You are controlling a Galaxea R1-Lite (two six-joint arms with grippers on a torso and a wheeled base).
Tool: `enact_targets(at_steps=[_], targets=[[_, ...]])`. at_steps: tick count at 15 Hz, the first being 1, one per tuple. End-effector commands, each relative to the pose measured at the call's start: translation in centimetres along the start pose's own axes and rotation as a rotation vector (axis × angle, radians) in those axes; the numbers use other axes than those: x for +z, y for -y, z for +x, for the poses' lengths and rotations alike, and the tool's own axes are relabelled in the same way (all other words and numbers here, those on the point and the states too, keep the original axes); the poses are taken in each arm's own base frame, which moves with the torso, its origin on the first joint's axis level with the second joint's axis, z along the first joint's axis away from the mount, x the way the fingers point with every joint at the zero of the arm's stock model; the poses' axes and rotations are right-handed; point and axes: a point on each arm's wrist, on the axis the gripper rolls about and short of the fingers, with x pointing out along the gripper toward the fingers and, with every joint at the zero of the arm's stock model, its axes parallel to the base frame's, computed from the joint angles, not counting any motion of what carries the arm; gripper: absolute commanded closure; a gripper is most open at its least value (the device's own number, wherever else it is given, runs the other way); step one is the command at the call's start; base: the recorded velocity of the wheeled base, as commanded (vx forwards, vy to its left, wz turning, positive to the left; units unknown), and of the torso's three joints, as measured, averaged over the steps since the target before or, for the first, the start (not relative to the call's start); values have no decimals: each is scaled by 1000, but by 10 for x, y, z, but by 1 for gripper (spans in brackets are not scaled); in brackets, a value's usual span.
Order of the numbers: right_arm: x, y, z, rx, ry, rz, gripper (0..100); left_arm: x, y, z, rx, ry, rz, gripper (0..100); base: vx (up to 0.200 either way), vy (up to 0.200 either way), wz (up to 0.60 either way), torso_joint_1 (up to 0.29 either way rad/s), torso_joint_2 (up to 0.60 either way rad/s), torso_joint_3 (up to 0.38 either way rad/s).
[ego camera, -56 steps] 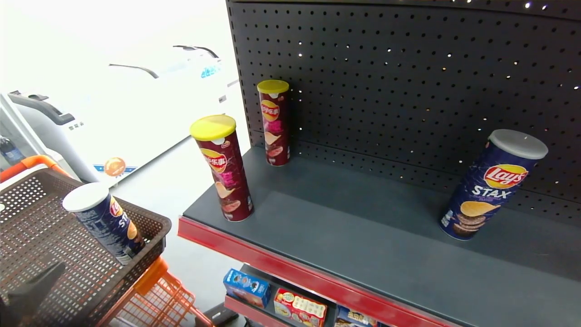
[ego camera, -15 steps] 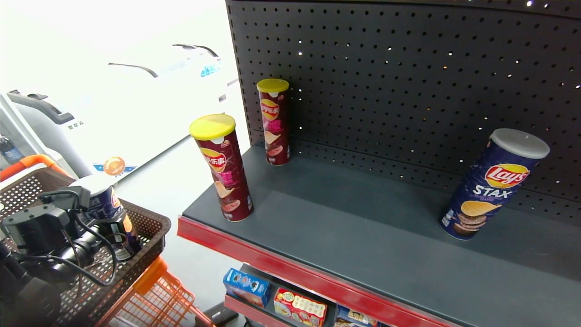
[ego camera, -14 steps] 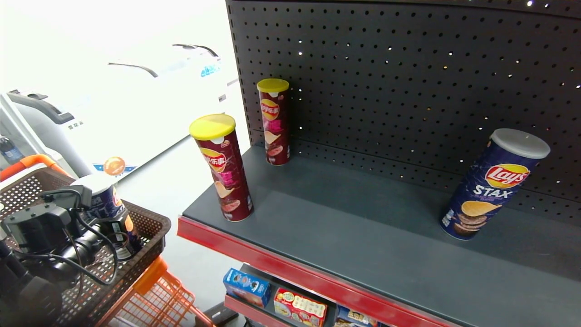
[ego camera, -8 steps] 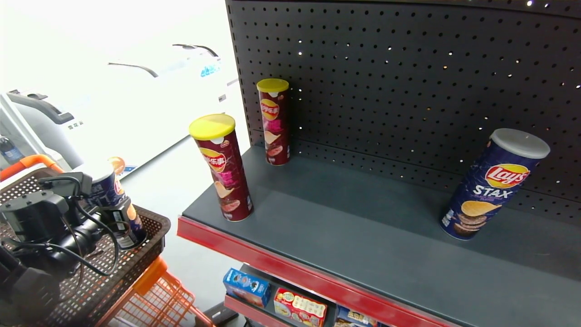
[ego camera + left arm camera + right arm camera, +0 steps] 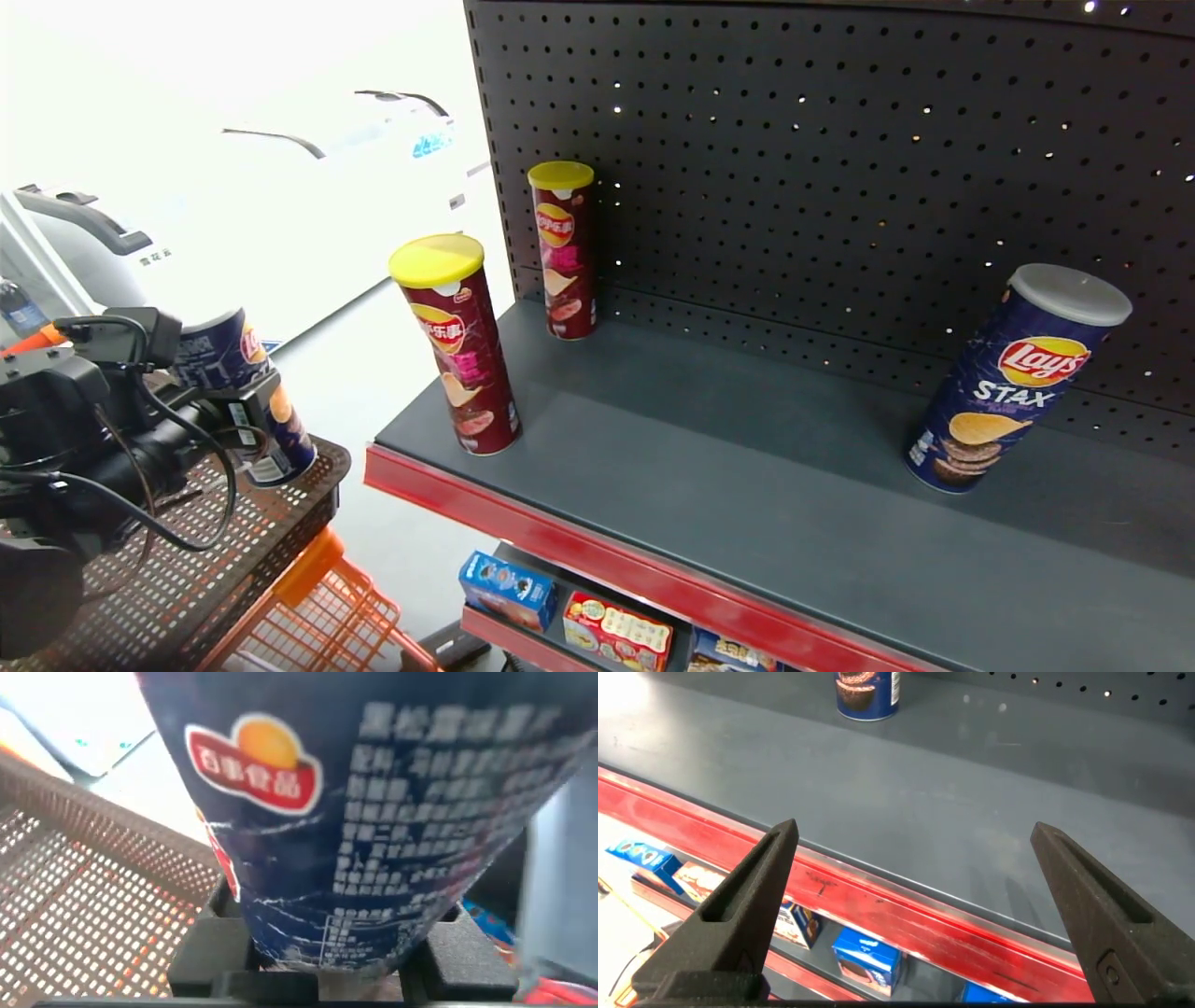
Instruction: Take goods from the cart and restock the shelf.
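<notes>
Our left gripper (image 5: 245, 417) was clamped around the lower half of a dark blue cylindrical crisp can with a pale lid (image 5: 219, 350), 1 finger pressed to each side. That can leaned slightly, its base over the shelf-side rim of the brown perforated plastic basket (image 5: 322, 462), which sat on the orange wire cart (image 5: 317, 597).

We saw the right gripper (image 5: 920, 915) spread wide with nothing between its 2 fingers, hanging above the red front edge of the dark grey metal shelf (image 5: 700, 485).

On that shelf stood 2 maroon cylindrical cans with yellow lids, 1 near the front left corner (image 5: 457, 345) and 1 at the back (image 5: 563, 252) against the black pegboard panel (image 5: 840, 168). Well apart from them, at the right, stood another dark blue can with a grey lid (image 5: 1013, 383). Small printed boxes (image 5: 509, 588) lay on the lower shelf.
</notes>
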Motion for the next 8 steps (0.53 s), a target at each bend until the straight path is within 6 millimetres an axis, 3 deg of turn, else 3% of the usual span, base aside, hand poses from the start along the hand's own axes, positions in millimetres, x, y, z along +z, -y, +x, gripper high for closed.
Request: enact_targets(at_steps=[1, 8], targets=[[0, 0, 0, 1, 0, -1, 0, 28, 10, -21, -34, 87, 9, 100, 0, 0, 0, 0, 0, 0], [0, 0, 0, 1, 0, -1, 0, 56, 38, -66, -156, 123, 35, 100, 0, 0, 0, 0, 0, 0]])
